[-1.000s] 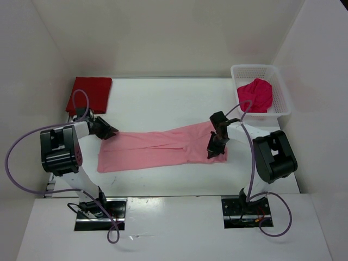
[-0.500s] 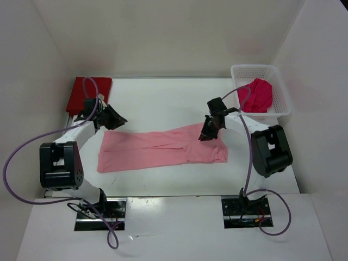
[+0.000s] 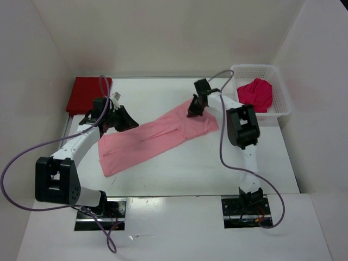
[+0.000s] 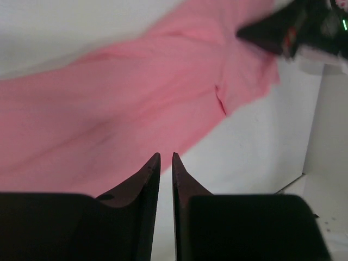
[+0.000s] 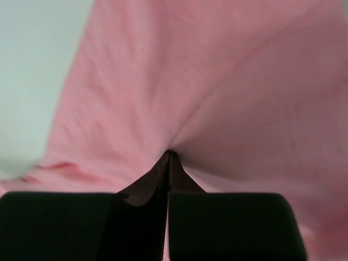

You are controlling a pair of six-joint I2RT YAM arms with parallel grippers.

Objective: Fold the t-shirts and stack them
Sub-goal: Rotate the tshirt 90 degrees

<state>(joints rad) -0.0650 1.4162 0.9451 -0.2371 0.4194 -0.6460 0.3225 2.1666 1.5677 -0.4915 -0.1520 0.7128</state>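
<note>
A light pink t-shirt (image 3: 157, 136) lies slantwise across the white table, running from near left to far right. My right gripper (image 3: 192, 111) is at its far right end, shut on a pinch of the pink cloth (image 5: 168, 153). My left gripper (image 3: 132, 124) hovers at the shirt's far left edge. Its fingers (image 4: 151, 174) stand a narrow slit apart with nothing between them, above the pink t-shirt (image 4: 119, 109). A folded dark red t-shirt (image 3: 88, 94) lies at the back left corner. A crumpled magenta t-shirt (image 3: 255, 93) sits in the basket.
A white mesh basket (image 3: 254, 68) stands at the back right by the wall. White walls close in the table (image 3: 163, 92) on three sides. The right arm's dark wrist (image 4: 304, 27) shows at the top right of the left wrist view.
The right gripper closed on the shirt's right end and dragged it back and left, swinging the shirt onto a slant. The left gripper moved right and back, its fingers narrowing.
</note>
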